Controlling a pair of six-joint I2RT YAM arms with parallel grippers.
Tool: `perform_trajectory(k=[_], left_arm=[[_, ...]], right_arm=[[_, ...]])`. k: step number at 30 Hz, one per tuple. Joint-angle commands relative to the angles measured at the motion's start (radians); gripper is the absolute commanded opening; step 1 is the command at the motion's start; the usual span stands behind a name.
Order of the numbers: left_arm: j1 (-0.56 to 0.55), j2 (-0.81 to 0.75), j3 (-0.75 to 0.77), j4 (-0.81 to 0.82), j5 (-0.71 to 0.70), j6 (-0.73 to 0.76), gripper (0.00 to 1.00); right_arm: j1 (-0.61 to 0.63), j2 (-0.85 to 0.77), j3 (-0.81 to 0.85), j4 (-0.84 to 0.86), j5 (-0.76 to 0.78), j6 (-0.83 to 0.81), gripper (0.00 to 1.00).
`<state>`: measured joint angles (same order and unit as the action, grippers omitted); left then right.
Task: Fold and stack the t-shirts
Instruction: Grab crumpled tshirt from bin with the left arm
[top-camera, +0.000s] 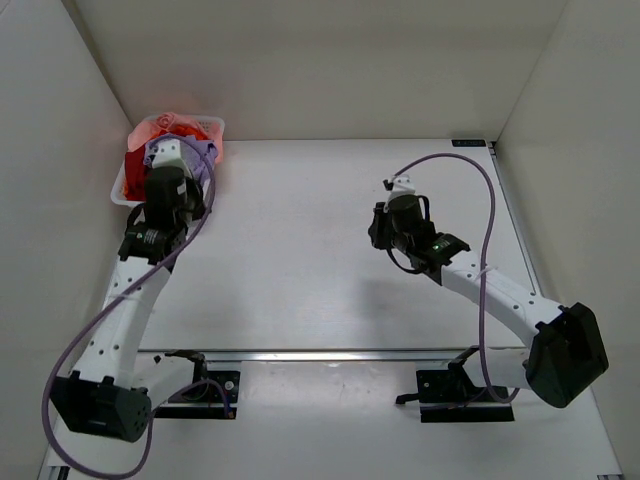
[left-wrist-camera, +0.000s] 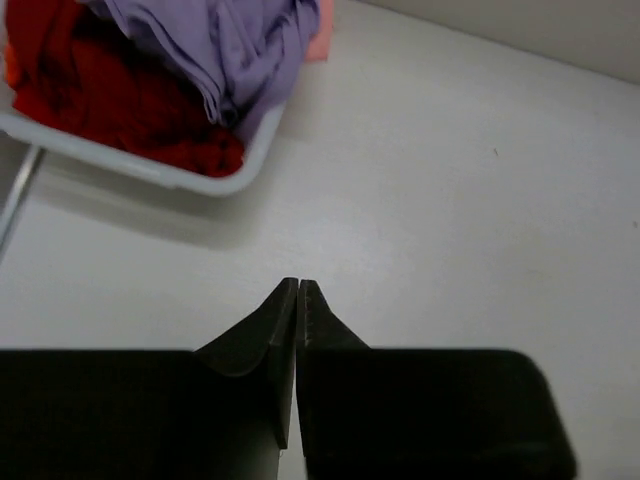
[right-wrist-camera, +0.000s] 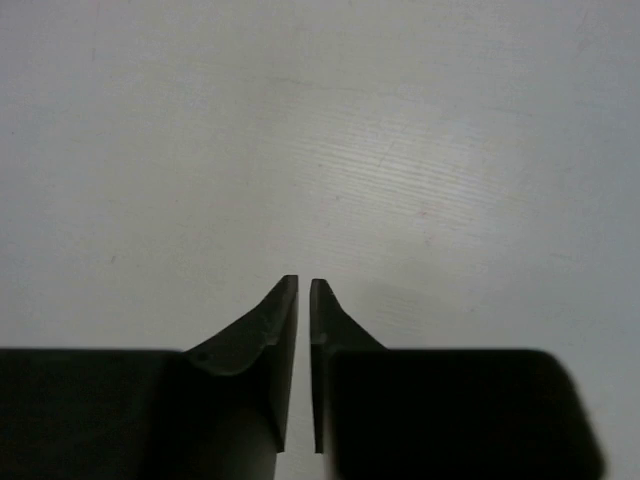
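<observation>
Two hands empty: left hand (left-wrist-camera: 300, 288) pressed together; right hand (right-wrist-camera: 304, 285) seemingly closed, hairline gap, over table (right-wrist-camera: 320, 120).

Four soft, short-sleeved cloth t-shirts show ahead and to the left of the left claw (left-wrist-camera: 300, 285): one lavender-purple t-shirt (left-wrist-camera: 240, 50), one deep red t-shirt (left-wrist-camera: 110, 95), one pale pink t-shirt (left-wrist-camera: 322, 28) and one orange t-shirt. All four sit in one white plastic basket (left-wrist-camera: 150, 172). There are two black two-finger claws, the second being the right claw (right-wrist-camera: 304, 282). They are carried by two white arms, the left arm (top-camera: 135, 290) and the right arm (top-camera: 495, 290). One white table (left-wrist-camera: 450, 200) lies beneath both claws.
</observation>
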<state>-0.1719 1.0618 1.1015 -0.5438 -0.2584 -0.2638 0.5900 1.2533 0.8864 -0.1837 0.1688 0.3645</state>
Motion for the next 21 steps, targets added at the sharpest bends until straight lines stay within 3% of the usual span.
perform_trajectory(k=[1,3,4,5,6,8,10,12,15,21], left_arm=[[0.09,0.102,0.153,0.053,0.009,-0.055,0.14],[0.155,0.199,0.24,0.044,-0.002,-0.072,0.45],[0.201,0.228,0.289,0.048,0.017,-0.071,0.58],[0.219,0.278,0.332,0.05,0.05,-0.066,0.61],[0.248,0.332,0.354,0.054,0.091,-0.057,0.64],[0.264,0.427,0.447,0.041,0.132,-0.055,0.56],[0.299,0.535,0.547,0.001,0.145,-0.097,0.57],[0.321,0.66,0.662,-0.054,0.168,-0.136,0.65],[0.325,0.783,0.759,-0.106,0.147,-0.14,0.71],[0.36,0.952,0.84,-0.137,0.142,-0.172,0.79]], right_arm=[[-0.048,-0.011,0.091,-0.042,-0.015,-0.047,0.0],[-0.058,-0.002,0.124,-0.069,-0.032,-0.068,0.05],[-0.061,0.0,0.14,-0.076,-0.046,-0.082,0.18],[-0.062,0.003,0.144,-0.083,-0.058,-0.087,0.22],[-0.061,0.014,0.151,-0.086,-0.054,-0.102,0.35],[-0.065,0.017,0.167,-0.108,-0.061,-0.11,0.54],[-0.079,0.028,0.172,-0.129,-0.066,-0.114,0.56],[-0.082,0.018,0.171,-0.138,-0.075,-0.108,0.68],[-0.108,0.002,0.146,-0.135,-0.097,-0.096,0.76],[-0.153,-0.035,0.105,-0.14,-0.121,-0.084,0.75]])
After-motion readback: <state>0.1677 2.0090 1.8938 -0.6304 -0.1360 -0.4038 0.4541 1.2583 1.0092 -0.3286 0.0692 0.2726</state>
